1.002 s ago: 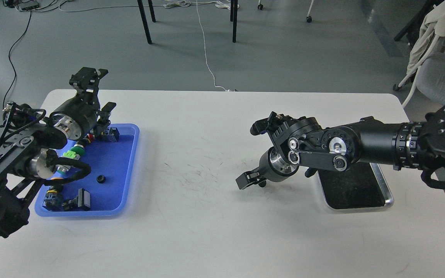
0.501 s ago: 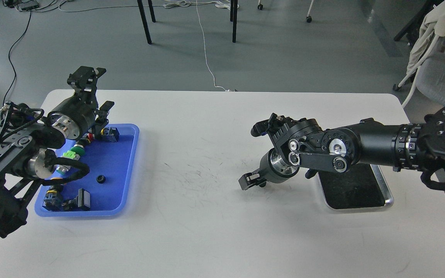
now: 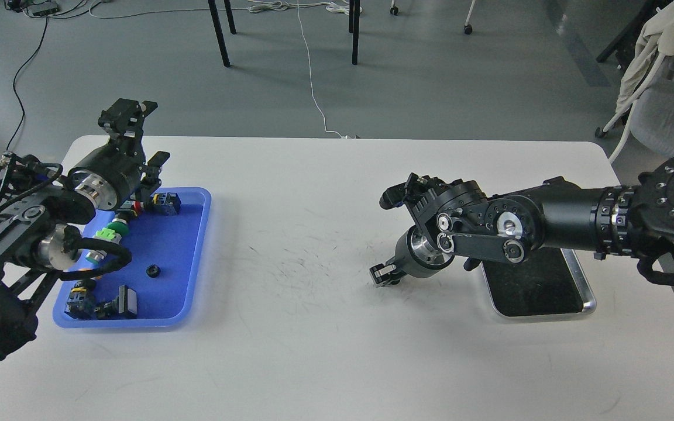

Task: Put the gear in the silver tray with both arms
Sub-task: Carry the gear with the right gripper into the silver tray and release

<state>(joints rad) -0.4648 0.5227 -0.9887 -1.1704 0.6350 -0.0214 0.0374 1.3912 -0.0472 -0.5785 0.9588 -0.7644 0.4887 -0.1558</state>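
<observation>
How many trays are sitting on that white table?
2. The blue plastic tray holding small parts sits at the table's left; the shiny silver metal tray sits at the right, partly hidden beneath the right arm.

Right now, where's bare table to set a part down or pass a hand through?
Bare: the white table between the blue tray and the right hand, and the whole near strip. The silver tray has nothing in it, but the right arm overhangs its far end. Crowded: the blue tray's left side, full of parts, under the left hand.
</observation>
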